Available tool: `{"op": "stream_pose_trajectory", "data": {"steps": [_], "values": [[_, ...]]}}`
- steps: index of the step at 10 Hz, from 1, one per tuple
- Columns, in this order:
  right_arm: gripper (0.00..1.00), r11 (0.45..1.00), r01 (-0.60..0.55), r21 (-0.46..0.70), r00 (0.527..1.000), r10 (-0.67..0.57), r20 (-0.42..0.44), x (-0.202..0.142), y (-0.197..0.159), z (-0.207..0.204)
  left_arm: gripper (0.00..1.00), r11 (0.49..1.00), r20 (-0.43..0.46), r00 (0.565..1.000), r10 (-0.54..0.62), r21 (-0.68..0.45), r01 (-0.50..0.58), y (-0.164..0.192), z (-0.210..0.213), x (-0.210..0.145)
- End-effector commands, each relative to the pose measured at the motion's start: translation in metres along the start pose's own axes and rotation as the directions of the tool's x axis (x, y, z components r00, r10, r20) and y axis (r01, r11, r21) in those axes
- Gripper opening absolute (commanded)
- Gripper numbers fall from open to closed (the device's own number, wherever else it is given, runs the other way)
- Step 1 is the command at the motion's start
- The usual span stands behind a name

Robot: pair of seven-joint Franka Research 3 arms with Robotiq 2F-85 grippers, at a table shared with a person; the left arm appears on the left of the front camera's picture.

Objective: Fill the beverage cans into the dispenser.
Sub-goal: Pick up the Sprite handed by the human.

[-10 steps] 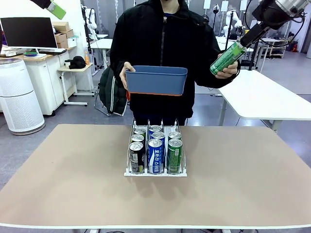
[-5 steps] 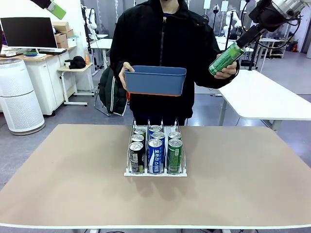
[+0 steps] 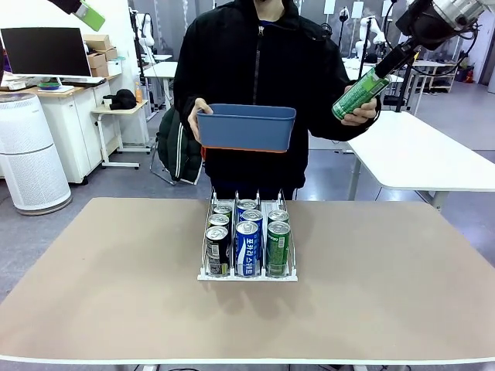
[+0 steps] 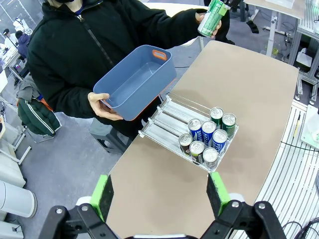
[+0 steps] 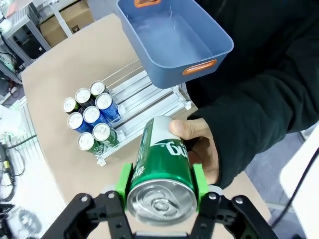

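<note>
Front view: the right gripper is seen high at the upper right, clenched on the top end of a tilted green can, whose lower end is also held by the person's hand. Compared with a second ago, when the jaws stood apart around the can's top, the pads have been brought in against it; arm and can have shifted only slightly down and left. In the right wrist view the green pads are pressed on both sides of the can's body just below its silver top, and the person's thumb lies across the label. The left gripper is released, its pads standing wide apart in the left wrist view, high above the table's left near side; in the front view only its green tip is seen at the upper left corner, unchanged from before. The blue tub is held by the person's other hand above the far end of the dispenser, in nearly the same place as a second ago. Eight cans stand in the dispenser's three lanes at mid-table, black on the left, blue in the middle, green on the right, packed toward the near end, and have not moved.
</note>
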State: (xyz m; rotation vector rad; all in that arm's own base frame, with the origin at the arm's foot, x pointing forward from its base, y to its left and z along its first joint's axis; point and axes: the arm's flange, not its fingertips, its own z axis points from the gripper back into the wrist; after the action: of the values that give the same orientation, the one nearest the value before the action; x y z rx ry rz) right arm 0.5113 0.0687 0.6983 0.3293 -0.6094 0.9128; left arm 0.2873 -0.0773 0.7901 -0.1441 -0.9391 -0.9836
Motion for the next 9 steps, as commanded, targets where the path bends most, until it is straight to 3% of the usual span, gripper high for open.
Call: {"op": "stream_pose_trajectory", "data": {"steps": [1,2,3,4,5,7,8,9], "values": [[0.20,1.000,-0.010,-0.022,1.000,0.010,0.007,-0.0015,0.0026,-0.0077,1.00,1.000,0.002,1.000,0.000,-0.013,0.000,0.0004,-0.0004,-0.0013],[0.38,1.000,-0.018,-0.020,1.000,0.019,0.004,-0.0016,0.0031,-0.0086,1.00,1.000,0.002,1.000,0.000,-0.013,0.000,0.0004,-0.0004,-0.0013],[0.00,0.999,-0.031,-0.023,1.000,0.031,0.002,-0.0017,0.0033,-0.0080,1.00,1.000,0.002,1.000,0.000,-0.013,0.000,0.0004,-0.0004,-0.0013],[0.18,0.999,-0.038,-0.022,0.999,0.038,-0.002,-0.0023,0.0040,-0.0073,1.00,1.000,0.002,1.000,0.000,-0.013,0.000,0.0004,-0.0004,-0.0013],[0.00,0.999,-0.046,-0.015,0.999,0.046,-0.008,-0.0028,0.0041,-0.0074,1.00,1.000,0.002,1.000,0.000,-0.013,0.000,0.0004,-0.0004,-0.0013],[0.00,0.998,-0.061,0.002,0.997,0.061,-0.037,-0.0037,0.0042,-0.0085,1.00,1.000,0.002,1.000,0.000,-0.013,0.000,0.0004,-0.0004,-0.0013],[0.38,0.999,-0.053,0.005,0.998,0.053,-0.042,-0.0035,0.0034,-0.0090,1.00,1.000,0.002,1.000,0.000,-0.013,0.000,0.0004,-0.0004,-0.0013],[0.38,0.999,-0.042,0.003,0.998,0.042,-0.052,-0.0015,0.0066,-0.0104,1.00,1.000,0.002,1.000,0.000,-0.013,0.000,0.0004,-0.0004,-0.0013]]}}
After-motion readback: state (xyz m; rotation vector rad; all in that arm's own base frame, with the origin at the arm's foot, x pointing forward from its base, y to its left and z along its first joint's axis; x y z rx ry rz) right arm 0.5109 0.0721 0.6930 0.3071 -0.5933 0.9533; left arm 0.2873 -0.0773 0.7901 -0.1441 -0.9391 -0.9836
